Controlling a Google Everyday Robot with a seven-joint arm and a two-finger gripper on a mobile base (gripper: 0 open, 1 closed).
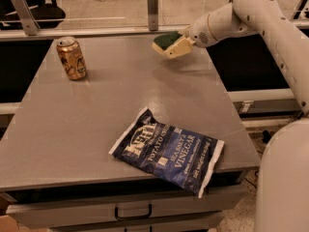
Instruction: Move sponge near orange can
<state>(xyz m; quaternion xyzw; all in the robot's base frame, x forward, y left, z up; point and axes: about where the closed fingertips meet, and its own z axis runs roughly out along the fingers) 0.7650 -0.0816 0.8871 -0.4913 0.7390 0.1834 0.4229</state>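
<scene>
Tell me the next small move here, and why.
Probably carry the green-topped yellow foam sponge toward the shiny orange-gold drink can: the end effector holds it lifted over the far side of the grey table, and the can stands upright well apart from it.

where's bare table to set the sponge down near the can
Widest bare patch: the table between the can and the sponge, which the gripper holds above the far right. The left side, from the can down to the front edge, is bare too. Crowded only at front right, under the chip bag.
</scene>
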